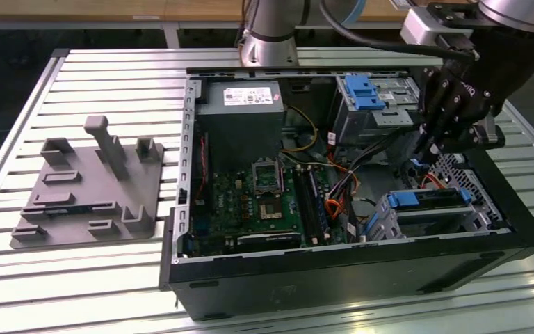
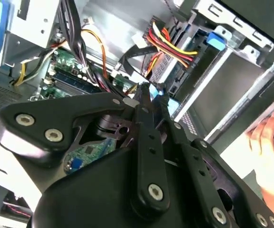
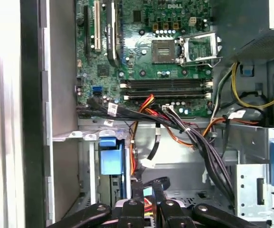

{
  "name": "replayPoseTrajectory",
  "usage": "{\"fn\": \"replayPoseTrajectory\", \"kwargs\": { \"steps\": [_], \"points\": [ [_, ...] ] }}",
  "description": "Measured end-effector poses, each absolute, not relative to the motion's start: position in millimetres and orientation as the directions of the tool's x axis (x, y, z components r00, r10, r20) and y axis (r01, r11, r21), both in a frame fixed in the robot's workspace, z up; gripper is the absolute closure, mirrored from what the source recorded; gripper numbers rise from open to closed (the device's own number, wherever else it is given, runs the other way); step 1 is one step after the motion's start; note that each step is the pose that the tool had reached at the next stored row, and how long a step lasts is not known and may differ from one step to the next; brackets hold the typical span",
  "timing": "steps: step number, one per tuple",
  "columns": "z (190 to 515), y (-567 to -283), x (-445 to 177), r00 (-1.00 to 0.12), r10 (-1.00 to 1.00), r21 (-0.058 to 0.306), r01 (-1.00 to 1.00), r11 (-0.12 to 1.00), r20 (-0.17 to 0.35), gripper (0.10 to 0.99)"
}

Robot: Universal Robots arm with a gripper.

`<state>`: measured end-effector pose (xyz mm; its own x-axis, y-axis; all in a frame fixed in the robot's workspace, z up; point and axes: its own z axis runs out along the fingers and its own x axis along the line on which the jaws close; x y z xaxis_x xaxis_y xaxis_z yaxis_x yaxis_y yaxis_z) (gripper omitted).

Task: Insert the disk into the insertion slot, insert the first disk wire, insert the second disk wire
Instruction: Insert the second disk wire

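Note:
The disk (image 1: 431, 200), in its bright blue frame, sits inside the insertion slot (image 1: 445, 221), the silver cage at the case's front corner on the exterior view's right. My gripper (image 1: 427, 152) hangs just behind that cage among the cables. Its black fingers stand close together on a small light blue connector (image 3: 148, 192) of a disk wire. The second wrist view shows the fingertips (image 2: 145, 93) meeting over the same blue piece (image 2: 169, 103), with the disk's blue tab (image 2: 217, 41) beyond. In the first wrist view, the disk frame's blue tab (image 3: 111, 158) lies beside my gripper (image 3: 151, 183).
A taller grey bay with a blue latch (image 1: 367, 93) stands behind the gripper. Bundles of black, red and yellow cables (image 3: 193, 137) cross above the motherboard (image 1: 267, 202). A grey fixture (image 1: 91, 188) lies on the slatted table. A person's hand (image 2: 269, 137) is near the case edge.

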<state>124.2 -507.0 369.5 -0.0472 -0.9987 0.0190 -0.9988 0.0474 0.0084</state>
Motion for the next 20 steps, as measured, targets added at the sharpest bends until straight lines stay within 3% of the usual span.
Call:
{"fn": "replayPoseTrajectory", "kwargs": {
  "steps": [5,8,11,20],
  "points": [
    [369,-503,124,-0.040,-0.995,0.009,-0.999,0.041,0.093,0.867],
    [369,-499,124,-0.033,-0.995,0.009,-0.999,0.034,0.096,0.855],
    [368,-495,124,-0.029,-0.995,0.009,-1.000,0.030,0.100,0.733],
    [360,-494,124,-0.025,-0.990,0.007,-1.000,0.026,0.140,0.733]
  ]
}}
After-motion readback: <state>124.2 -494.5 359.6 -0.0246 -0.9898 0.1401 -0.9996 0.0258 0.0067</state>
